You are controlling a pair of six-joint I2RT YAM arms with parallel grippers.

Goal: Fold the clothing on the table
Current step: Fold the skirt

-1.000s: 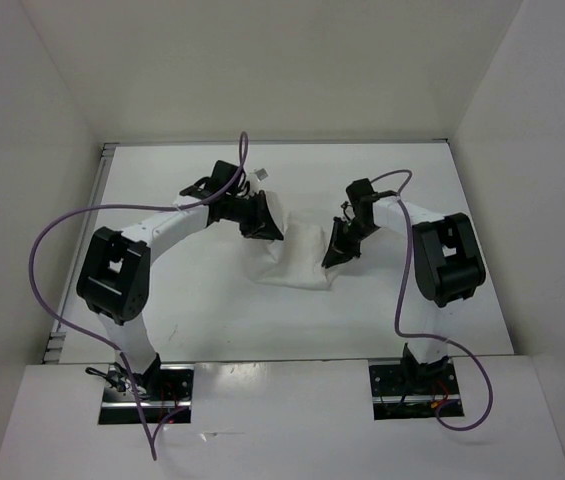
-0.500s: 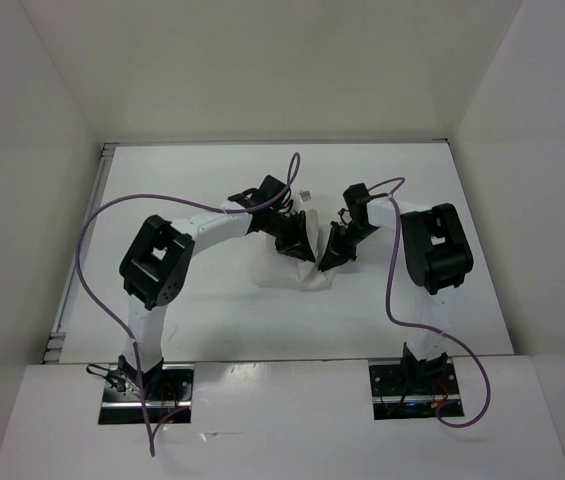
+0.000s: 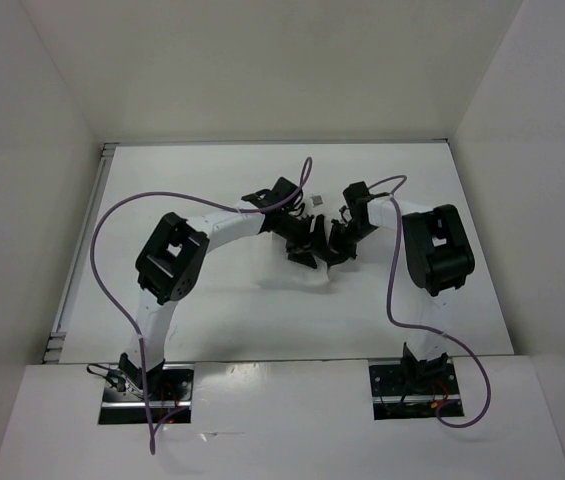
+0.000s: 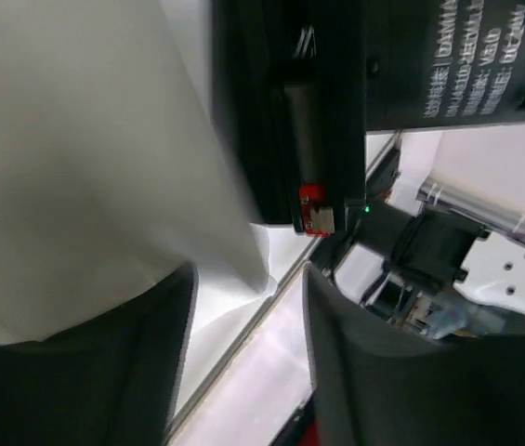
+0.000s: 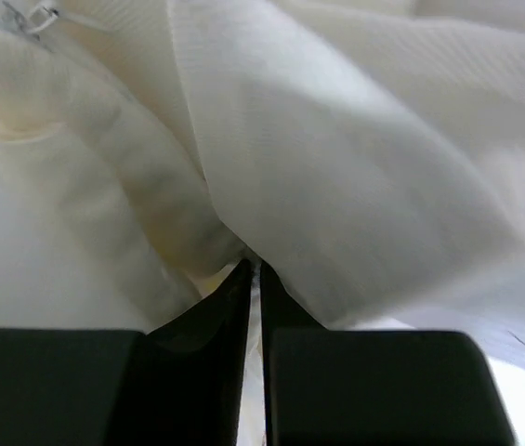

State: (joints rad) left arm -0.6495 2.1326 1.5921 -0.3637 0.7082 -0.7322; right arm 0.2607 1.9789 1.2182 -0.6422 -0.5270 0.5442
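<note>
On the glossy white bench [image 3: 212,320], the left jaws, swung across beside the right jaws, have released the thin white fabric garment [image 5: 336,186]; the right jaws stay clenched on it.

Top external: high above and behind the arm bases at the near edge, looking down across the whole table [image 3: 212,320]. Left wrist: close, facing right past the left gripper [image 4: 248,279] onto the clothing [image 4: 76,139]. Right wrist: closer still, on the same clothing, mid-table.
</note>
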